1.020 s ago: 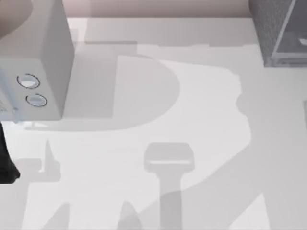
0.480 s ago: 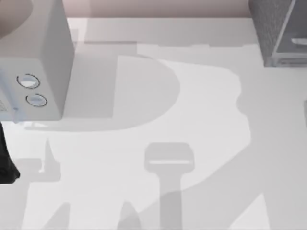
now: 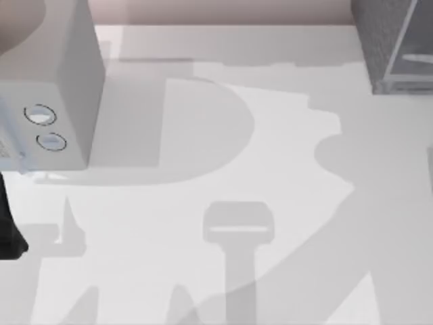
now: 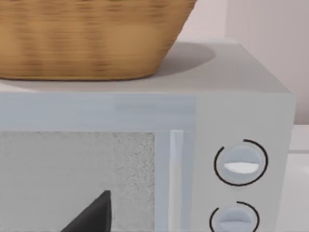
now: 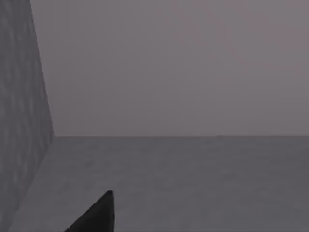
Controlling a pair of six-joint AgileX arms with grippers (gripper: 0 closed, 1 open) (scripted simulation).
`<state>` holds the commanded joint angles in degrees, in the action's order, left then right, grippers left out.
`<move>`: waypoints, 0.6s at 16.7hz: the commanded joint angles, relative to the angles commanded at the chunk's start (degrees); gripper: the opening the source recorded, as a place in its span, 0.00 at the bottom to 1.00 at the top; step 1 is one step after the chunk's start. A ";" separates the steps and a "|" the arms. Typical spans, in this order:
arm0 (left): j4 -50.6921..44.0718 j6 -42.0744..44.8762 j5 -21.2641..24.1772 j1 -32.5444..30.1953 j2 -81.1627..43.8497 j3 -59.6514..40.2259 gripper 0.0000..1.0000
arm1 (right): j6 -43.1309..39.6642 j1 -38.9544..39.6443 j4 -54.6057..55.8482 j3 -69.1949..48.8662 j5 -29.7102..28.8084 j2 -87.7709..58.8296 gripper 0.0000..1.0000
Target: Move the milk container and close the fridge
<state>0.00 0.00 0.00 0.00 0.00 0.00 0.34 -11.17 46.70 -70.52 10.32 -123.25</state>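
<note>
Fridge [image 3: 396, 44] stands at table's [image 3: 284, 135] far right

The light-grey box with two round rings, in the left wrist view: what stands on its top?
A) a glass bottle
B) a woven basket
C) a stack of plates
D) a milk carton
B: a tan woven basket rests on the flat top of the light-grey box, above its two round rings.

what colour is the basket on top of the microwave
Woven tan-brown basket, seen best in the left wrist view.
</note>
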 joint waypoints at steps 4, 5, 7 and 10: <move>0.00 0.00 0.00 0.00 0.00 0.00 1.00 | 0.93 0.46 -4.34 6.83 -1.70 13.56 1.00; 0.00 0.00 0.00 0.00 0.00 0.00 1.00 | 0.97 0.57 -5.92 9.24 -2.34 18.04 1.00; 0.00 0.00 0.00 0.00 0.00 0.00 1.00 | 0.78 0.77 -9.53 14.72 -3.83 28.04 1.00; 0.00 0.00 0.00 0.00 0.00 0.00 1.00 | 0.03 1.27 -15.71 24.14 -6.26 44.73 1.00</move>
<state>0.00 0.00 0.00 0.00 0.00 0.00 0.37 -9.90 31.00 -46.38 4.06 -78.52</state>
